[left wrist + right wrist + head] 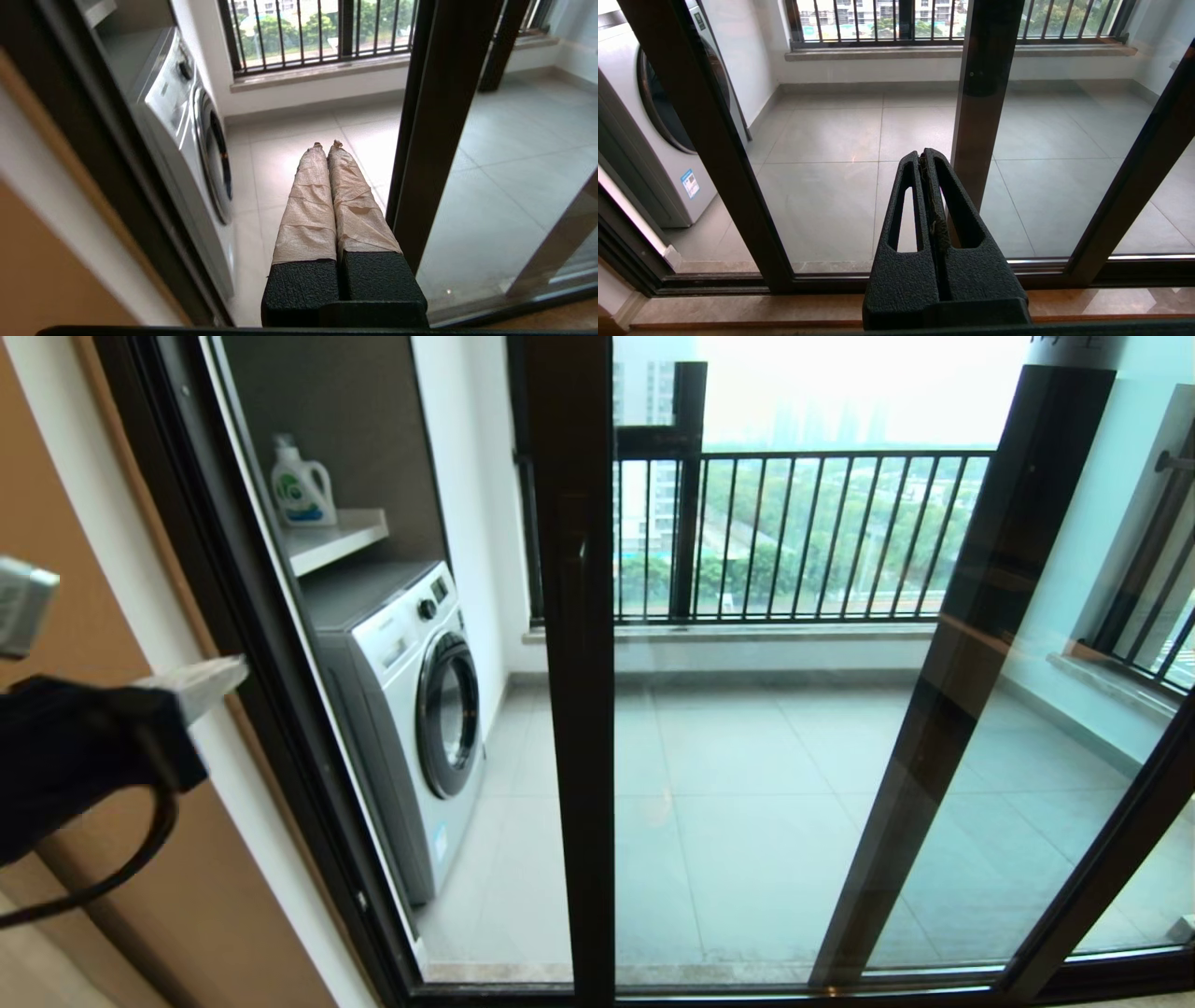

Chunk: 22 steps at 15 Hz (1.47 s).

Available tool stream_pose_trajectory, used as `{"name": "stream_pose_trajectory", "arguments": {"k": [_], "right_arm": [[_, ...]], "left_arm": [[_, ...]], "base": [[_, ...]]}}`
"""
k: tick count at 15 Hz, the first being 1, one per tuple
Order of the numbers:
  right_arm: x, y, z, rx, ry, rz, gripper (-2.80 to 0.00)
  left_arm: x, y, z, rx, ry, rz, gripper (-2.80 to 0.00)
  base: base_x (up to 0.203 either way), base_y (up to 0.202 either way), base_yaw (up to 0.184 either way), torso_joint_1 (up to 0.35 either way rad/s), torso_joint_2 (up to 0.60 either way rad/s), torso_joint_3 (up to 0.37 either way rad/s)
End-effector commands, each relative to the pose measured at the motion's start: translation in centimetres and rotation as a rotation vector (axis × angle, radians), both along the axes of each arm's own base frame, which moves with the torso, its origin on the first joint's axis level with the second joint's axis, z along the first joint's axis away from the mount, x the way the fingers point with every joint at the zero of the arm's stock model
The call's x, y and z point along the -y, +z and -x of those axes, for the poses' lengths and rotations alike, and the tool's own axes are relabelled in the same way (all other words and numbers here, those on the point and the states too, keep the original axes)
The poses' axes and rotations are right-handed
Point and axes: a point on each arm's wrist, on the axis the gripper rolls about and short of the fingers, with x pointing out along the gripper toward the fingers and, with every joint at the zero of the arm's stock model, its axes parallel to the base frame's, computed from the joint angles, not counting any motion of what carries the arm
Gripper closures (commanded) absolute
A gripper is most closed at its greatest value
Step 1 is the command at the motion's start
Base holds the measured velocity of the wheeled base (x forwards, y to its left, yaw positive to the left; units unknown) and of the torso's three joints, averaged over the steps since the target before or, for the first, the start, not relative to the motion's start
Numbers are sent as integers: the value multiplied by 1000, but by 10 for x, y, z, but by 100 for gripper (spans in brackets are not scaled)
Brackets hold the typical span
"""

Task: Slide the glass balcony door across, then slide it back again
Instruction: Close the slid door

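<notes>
One sliding leaf at the centre of things: the glass balcony door [577, 709], clear pane in a slim dark frame, standing part-way across the opening with its leading upright near the middle of the head view and its glass running off to the robot's right. Leaves an uncovered gap between that upright and the outer frame on the left. Long axis vertical, floor to ceiling, so any travel has to be sideways along the track. Well left of the upright, on its gap side: the left tool [327, 149], tape-wrapped fingers pressed together and holding nothing, pointing out through the gap towards the balcony floor; whether touching the frame or just clear of it, cannot tell. Puts the door to the robot's right of this tool, which probably makes the left arm the nearer one for a flat sideways push against the upright's edge. Further right and facing the pane: the right tool [922, 156], likewise closed and empty, short of the glass above the sill. Beyond the gap, a washing machine [411, 709] against the left wall, and the black railing [794, 532] at the far end.
</notes>
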Motion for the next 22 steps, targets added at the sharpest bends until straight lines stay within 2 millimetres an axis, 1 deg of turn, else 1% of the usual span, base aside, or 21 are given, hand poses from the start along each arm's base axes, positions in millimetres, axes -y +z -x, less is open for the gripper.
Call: {"name": "stream_pose_trajectory", "arguments": {"k": [1,2,3,4,5,7,8,10,12,13,18,20,22], "right_arm": [[0,-3,-1,-12,0,1,0],[0,-3,-1,-12,0,1,0],[0,-3,-1,-12,0,1,0],[0,-3,-1,-12,0,1,0],[0,-3,-1,-12,0,1,0],[0,-3,-1,-12,-1,-1,0],[0,-3,-1,-12,-1,-1,0],[0,-3,-1,-12,-1,-1,0],[0,-3,-1,-12,-1,-1,0],[0,-3,-1,-12,-1,-1,0],[0,-3,-1,-12,-1,-1,0],[0,-3,-1,-12,-1,-1,0],[0,-3,-1,-12,-1,-1,0]], "left_arm": [[34,-17,-94,-34,-47,-3,0],[46,-10,-107,-7,-71,4,0],[53,-5,-111,-9,-107,5,0],[60,5,-107,-8,-174,5,0],[71,20,-103,7,-237,8,0],[89,41,-100,10,-318,9,0],[100,50,-97,5,-356,9,0],[124,61,-88,-1,-439,13,0],[147,61,-79,-10,-511,12,0],[159,57,-83,-19,-523,10,0],[216,45,-124,25,-480,32,0],[236,35,-135,22,-465,33,0],[250,27,-138,25,-456,36,0]], "base": [[0,0,0,0,0,0],[0,0,0,0,0,0],[0,0,0,0,0,0],[0,0,0,0,0,0],[0,0,0,0,0,0],[0,0,0,0,0,0],[0,0,0,0,0,0],[0,0,0,0,0,0],[0,0,0,0,0,0],[0,0,0,0,0,0],[0,0,0,0,0,0],[0,0,0,0,0,0],[0,0,0,0,0,0]]}}
